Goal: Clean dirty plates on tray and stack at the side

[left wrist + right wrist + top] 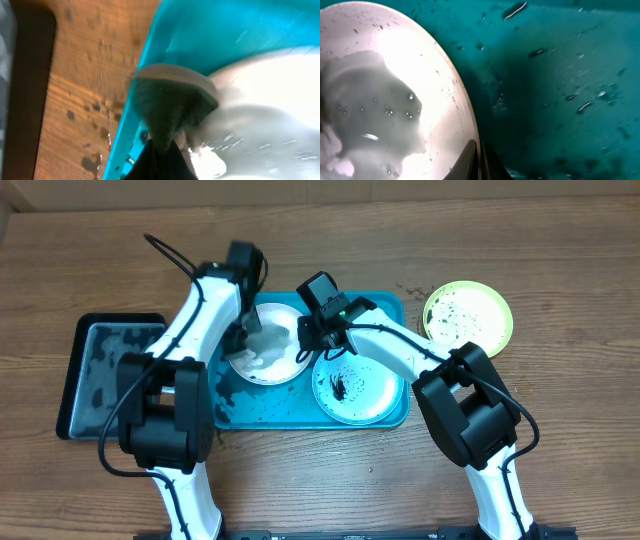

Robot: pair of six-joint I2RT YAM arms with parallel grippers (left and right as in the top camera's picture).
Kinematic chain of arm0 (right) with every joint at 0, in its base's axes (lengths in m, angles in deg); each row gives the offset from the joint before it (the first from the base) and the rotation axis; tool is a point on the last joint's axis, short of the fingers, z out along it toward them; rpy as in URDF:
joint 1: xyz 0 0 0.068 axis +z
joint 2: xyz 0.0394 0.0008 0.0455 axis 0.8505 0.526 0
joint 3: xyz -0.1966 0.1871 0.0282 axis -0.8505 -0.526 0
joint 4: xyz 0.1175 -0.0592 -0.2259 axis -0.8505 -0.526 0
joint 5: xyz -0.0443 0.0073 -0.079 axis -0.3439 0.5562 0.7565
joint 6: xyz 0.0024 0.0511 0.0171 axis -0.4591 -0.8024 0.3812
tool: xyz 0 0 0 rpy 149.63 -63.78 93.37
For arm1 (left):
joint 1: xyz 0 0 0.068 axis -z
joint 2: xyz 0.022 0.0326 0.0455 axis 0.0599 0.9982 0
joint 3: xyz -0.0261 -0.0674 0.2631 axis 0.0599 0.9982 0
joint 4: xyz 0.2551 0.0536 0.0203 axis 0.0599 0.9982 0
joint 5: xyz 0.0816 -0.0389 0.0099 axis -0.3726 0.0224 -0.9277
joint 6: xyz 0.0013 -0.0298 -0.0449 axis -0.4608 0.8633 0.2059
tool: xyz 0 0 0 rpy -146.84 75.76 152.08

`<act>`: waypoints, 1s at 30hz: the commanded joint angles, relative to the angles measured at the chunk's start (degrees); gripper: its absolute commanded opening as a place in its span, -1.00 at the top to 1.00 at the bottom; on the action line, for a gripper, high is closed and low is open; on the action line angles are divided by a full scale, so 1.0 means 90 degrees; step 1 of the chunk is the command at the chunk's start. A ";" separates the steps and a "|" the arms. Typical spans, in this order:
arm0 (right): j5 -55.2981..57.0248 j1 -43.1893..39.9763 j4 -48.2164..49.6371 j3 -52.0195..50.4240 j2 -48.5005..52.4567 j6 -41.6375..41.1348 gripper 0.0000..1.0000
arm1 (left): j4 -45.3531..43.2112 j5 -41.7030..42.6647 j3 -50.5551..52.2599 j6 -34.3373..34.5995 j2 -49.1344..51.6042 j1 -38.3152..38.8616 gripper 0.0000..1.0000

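Both arms reach in over the turquoise tray [262, 406], above everything else on the wooden table [560, 430].

1. Far left: a smaller black tray [68, 380] sits just beside the turquoise tray, its inside wet and streaked.
2. Left gripper [160, 152]: the fingers are pinched on a grey-green sponge [172, 97]. The sponge hangs at the left edge of the white plate [285, 362], over the tray rim.
3. White plate: it lies in the left half of the turquoise tray and is wet with water drops.
4. Right gripper [479, 156]: the fingers are pressed together on the right rim of the white plate, with the rim running into the narrow gap between them.
5. Light blue plate [368, 398]: it lies in the right half of the tray, just beside the white plate, with a black smear near its centre.
6. Yellow-green plate [467, 315]: it rests on the table outside the tray, beyond its right end. Black specks cover its face.
7. Tray floor: dark specks and water drops lie along the front edge.
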 commanded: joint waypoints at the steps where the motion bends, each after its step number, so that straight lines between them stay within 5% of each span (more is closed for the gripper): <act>1: 0.0505 -0.0058 -0.0102 0.0248 -0.0112 0.0510 0.93 | 0.0053 0.0610 -0.0707 0.0214 -0.0593 -0.0182 0.92; 11: 0.3135 0.0250 -0.0189 0.0559 -0.0993 0.2042 0.93 | 0.0423 0.1338 -0.0826 0.0160 -0.1421 -0.1005 0.92; 20: 0.5773 0.1066 0.0435 0.0588 -0.1273 0.4073 0.93 | 0.0804 0.1341 -0.0821 0.0165 -0.1416 -0.2705 0.91; 30: 0.6256 0.2093 0.1406 0.0588 -0.1270 0.7538 0.93 | 0.1035 0.1362 -0.0821 0.0165 -0.1413 -0.4039 0.92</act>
